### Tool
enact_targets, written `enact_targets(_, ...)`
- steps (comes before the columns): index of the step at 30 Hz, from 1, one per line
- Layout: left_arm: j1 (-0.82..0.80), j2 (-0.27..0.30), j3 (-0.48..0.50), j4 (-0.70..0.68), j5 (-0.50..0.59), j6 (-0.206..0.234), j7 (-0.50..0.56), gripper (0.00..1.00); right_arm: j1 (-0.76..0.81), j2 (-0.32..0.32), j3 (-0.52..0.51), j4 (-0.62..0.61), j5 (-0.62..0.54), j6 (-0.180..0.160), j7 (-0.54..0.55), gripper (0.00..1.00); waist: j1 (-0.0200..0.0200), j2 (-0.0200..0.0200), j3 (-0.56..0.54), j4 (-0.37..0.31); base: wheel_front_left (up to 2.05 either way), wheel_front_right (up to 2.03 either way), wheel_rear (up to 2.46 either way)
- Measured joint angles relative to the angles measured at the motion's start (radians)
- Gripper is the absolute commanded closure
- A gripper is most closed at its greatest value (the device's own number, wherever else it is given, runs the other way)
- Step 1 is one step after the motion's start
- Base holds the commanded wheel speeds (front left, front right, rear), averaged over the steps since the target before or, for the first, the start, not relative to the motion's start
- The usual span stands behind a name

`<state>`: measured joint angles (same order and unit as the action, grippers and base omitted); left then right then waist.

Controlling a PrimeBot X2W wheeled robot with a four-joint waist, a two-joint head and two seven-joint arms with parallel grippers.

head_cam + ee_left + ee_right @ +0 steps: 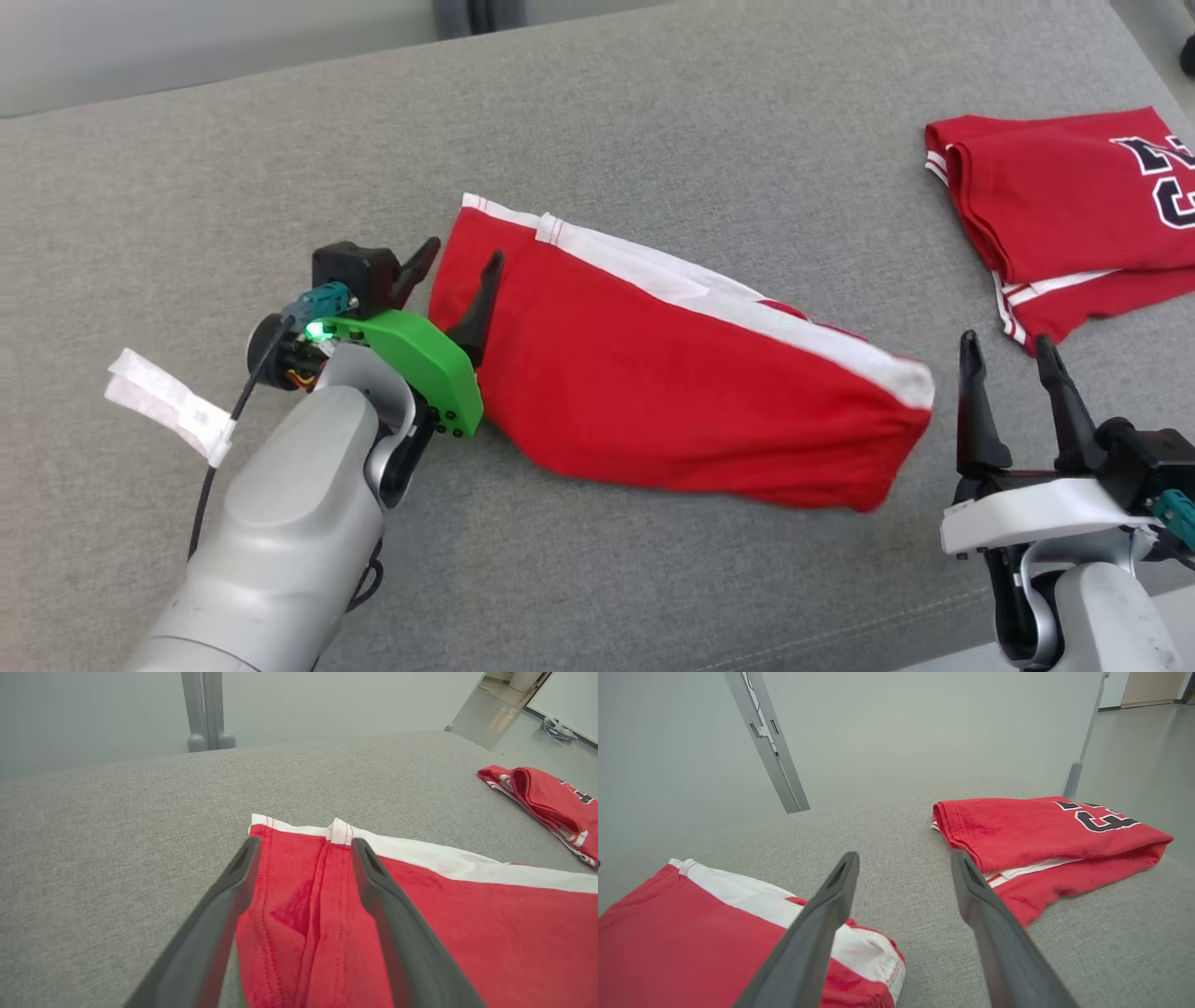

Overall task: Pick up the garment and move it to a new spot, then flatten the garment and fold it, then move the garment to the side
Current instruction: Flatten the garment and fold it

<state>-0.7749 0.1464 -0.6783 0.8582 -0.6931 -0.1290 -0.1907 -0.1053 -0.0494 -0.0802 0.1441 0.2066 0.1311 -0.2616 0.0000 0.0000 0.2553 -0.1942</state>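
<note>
Two red garments (672,401) (1055,205), left pincer (463,252) and right pincer (1006,341) both spread.

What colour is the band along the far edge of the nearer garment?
White band on the red garment; the left wrist view shows it best.

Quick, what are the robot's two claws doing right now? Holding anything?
The left claw is open, holding nothing, its fingers spread over the garment's end.
The right claw is open and empty, beside the garment.
</note>
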Motion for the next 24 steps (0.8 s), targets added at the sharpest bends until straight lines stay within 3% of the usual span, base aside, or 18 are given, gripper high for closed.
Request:
enact_targets(10, 0.035, 0.003, -0.011, -0.039, -0.019, 0.0, 0.007, 0.0, -0.001, 0.0, -0.045, 0.01, -0.026, 0.0, 0.0, 0.0, 0.0, 0.0, -0.008, 0.018, 0.0, 0.0, 0.0)
enact_targets(24, -0.102, -0.027, -0.059, 0.035, 0.011, 0.026, 0.114, 0.0, -0.035, 0.0, 0.012, -0.026, 0.015, 0.0, 0.0, 0.0, 0.0, 0.0, 0.06, -0.063, 0.0, 0.0, 0.0)
